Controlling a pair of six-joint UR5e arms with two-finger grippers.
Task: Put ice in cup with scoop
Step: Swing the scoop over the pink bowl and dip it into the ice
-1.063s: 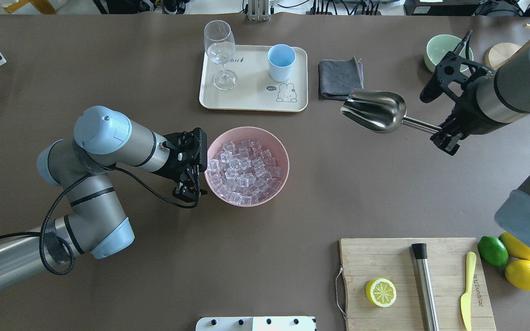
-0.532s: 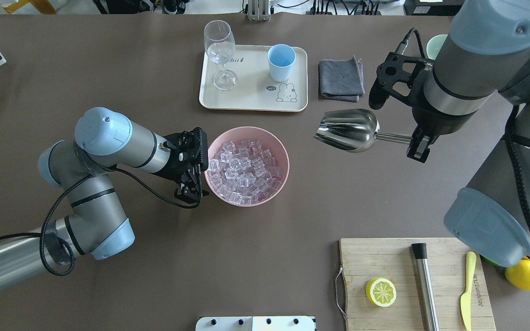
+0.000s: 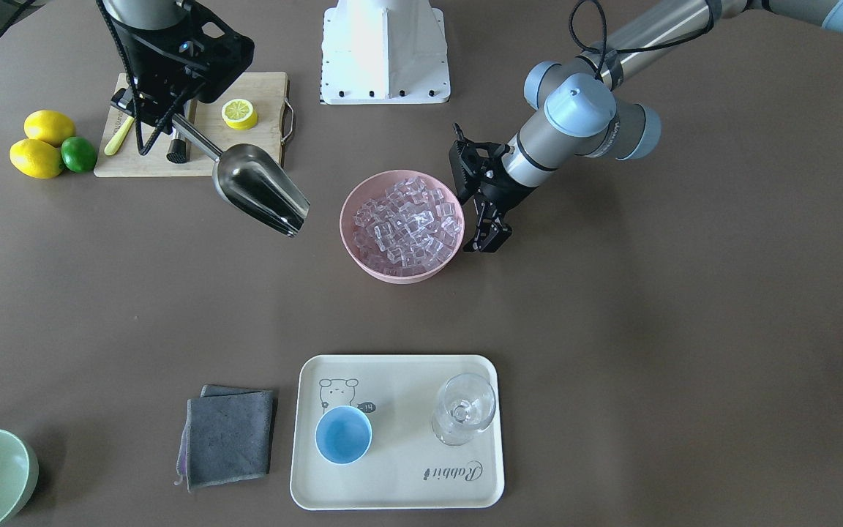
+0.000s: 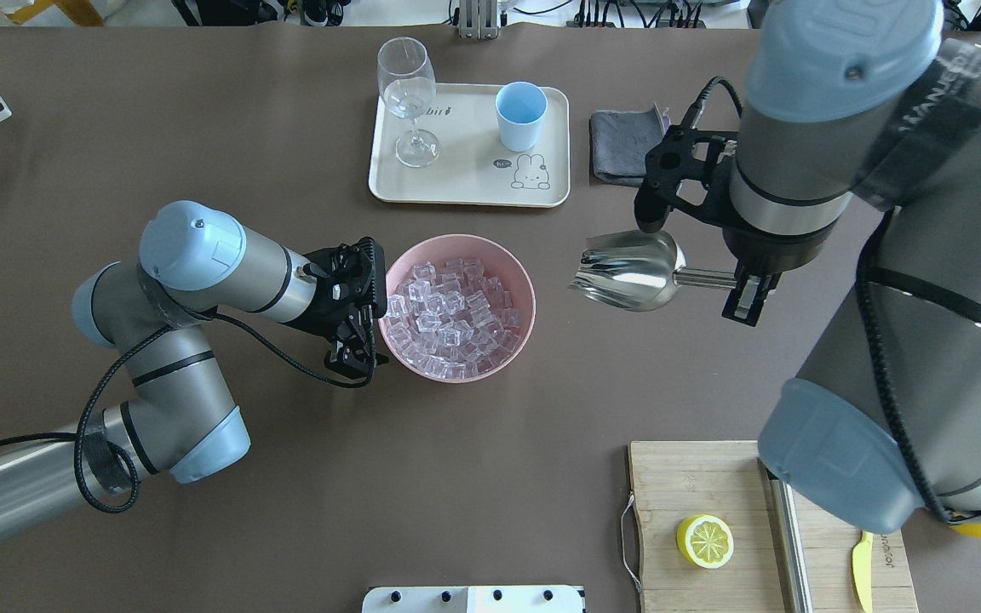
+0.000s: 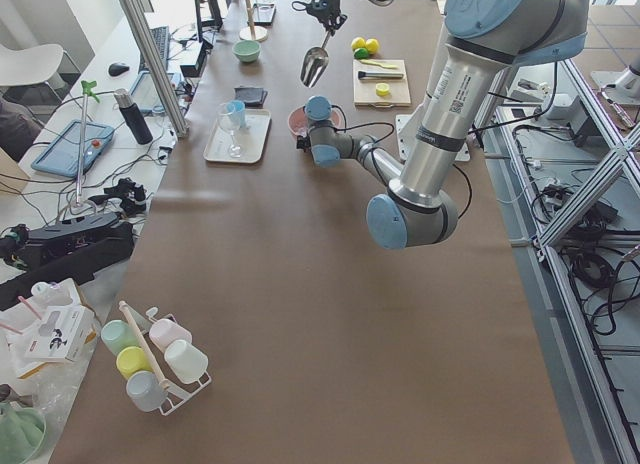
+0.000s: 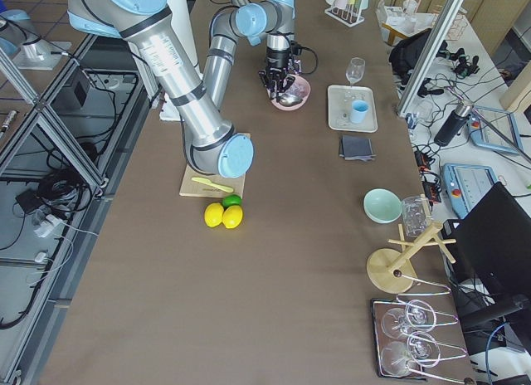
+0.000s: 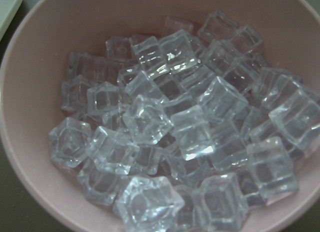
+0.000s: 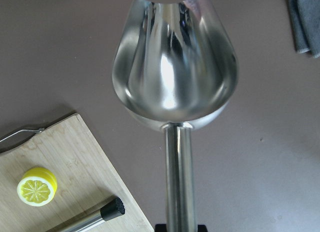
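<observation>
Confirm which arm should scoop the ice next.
Right. The right claw grips the scoop by its handle, empty trough facing the pink bowl of ice. The left claw sits beside the bowl, holding no tool.

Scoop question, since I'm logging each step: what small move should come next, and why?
Probably carry the scoop over the pink bowl and dip its mouth down into the ice. The right pincer holds it by the handle, its trough is empty, and it hangs just beside the bowl, mouth toward it. The cup looks empty.
</observation>
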